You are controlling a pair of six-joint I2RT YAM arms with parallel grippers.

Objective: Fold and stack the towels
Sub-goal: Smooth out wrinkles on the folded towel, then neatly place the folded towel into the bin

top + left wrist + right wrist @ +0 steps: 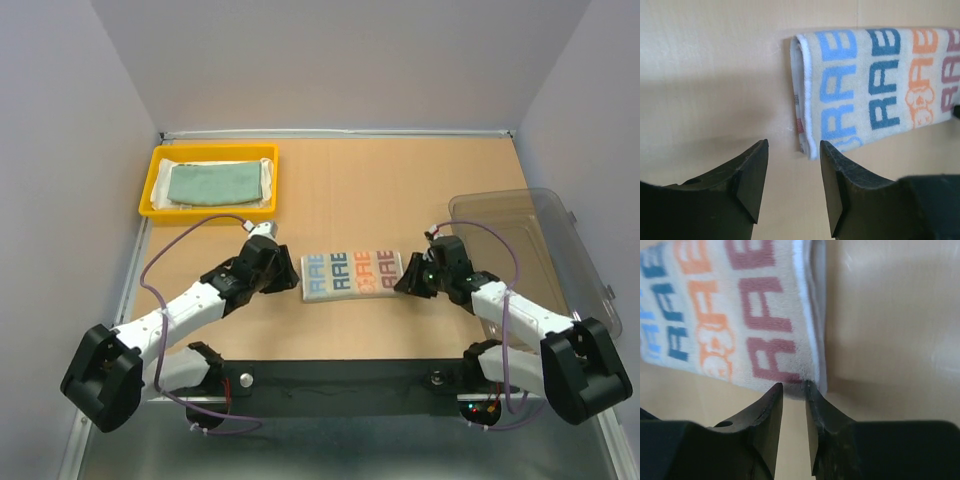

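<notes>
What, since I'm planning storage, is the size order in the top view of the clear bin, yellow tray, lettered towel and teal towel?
1. clear bin, largest, though partly hidden.
2. yellow tray.
3. lettered towel and teal towel: nearly alike. The lettered one lies nearer the camera, so I won't rank them.

- I see the printed towel (352, 274): white, with light-blue, navy, orange and maroon letters.
- The teal-green towel (214, 184) looks plain.
- Tray (152, 190): bright yellow.
</notes>
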